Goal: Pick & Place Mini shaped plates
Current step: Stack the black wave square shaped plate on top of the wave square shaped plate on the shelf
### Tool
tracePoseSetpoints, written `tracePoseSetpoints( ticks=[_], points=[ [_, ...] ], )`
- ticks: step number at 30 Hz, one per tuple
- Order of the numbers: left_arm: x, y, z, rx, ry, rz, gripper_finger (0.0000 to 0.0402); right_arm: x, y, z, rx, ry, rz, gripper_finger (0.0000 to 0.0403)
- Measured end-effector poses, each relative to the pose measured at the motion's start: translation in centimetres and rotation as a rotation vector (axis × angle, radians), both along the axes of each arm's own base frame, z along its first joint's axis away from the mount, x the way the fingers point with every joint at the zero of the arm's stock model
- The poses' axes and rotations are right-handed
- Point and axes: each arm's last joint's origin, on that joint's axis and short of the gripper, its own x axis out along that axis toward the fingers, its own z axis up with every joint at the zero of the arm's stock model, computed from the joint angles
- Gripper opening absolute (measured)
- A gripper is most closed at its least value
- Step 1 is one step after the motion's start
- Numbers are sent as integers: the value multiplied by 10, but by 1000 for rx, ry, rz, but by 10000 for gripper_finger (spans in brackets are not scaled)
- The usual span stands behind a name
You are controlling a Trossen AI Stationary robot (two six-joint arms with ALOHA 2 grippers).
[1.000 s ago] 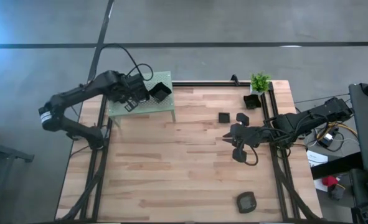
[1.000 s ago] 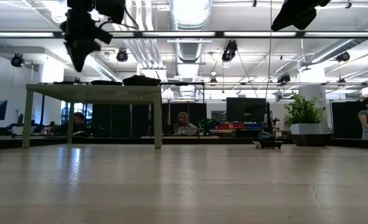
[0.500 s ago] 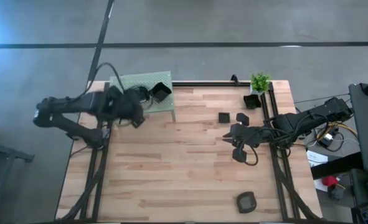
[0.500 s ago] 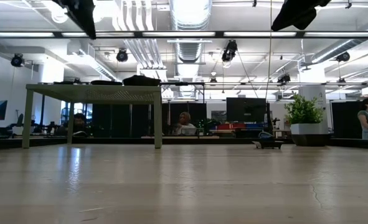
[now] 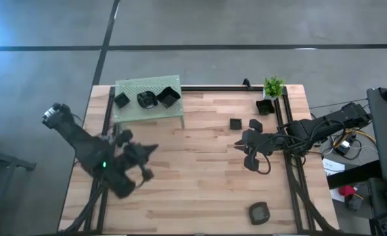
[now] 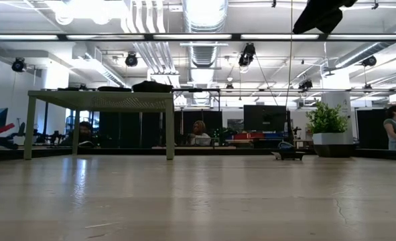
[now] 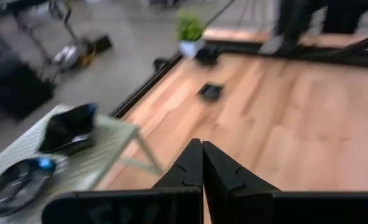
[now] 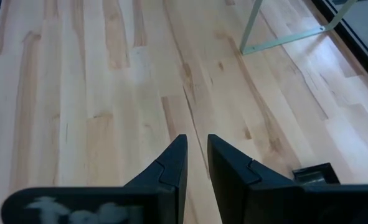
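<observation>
High view: three plates sit on the green platform upper left; others lie upper right on the surface. Left claw, shut and empty, should open before the next pick.

Right wrist view: right claw slightly parted, empty; a plate lower right.

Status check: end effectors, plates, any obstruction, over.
Left end effector shut, empty, off the green platform. Right end effector slightly parted, empty, mid-table. Three mini plates on platform; others by the potted plant. Nothing blocking.
</observation>
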Motion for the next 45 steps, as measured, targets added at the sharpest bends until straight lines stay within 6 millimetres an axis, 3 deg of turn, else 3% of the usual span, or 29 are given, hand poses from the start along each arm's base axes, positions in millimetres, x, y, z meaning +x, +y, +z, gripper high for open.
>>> tracePoseSetpoints(
  ticks=[4, 8, 12, 20, 26, 29, 39, 45],
  points=[
    [2, -25, -22, 19, -60, -42, 0, 0, 0, 0, 31, -4, -30, 59],
    [11, -37, -43, 20, -83, -41, 0, 0, -3, 0, 45, -18, -88, 59],
    [20, -45, -55, 14, -97, -39, 0, 0, -11, -1, 28, -30, -210, 59],
    [42, -67, -71, 88, -110, -66, 0, -14, -31, -11, 3, 104, -432, 59],
    [53, -78, -79, 175, -114, -72, 0, -30, -51, -18, -15, 244, -620, 59],
    [56, -80, -72, 159, -144, -69, 0, -35, -62, -21, -31, 302, -691, 59],
    [56, -79, -74, 178, -147, -53, 0, -42, -104, -35, -31, 377, -875, 59],
    [56, -79, -74, 180, -147, -51, 0, -45, -129, -44, 43, 398, -874, 59]
  ],
)
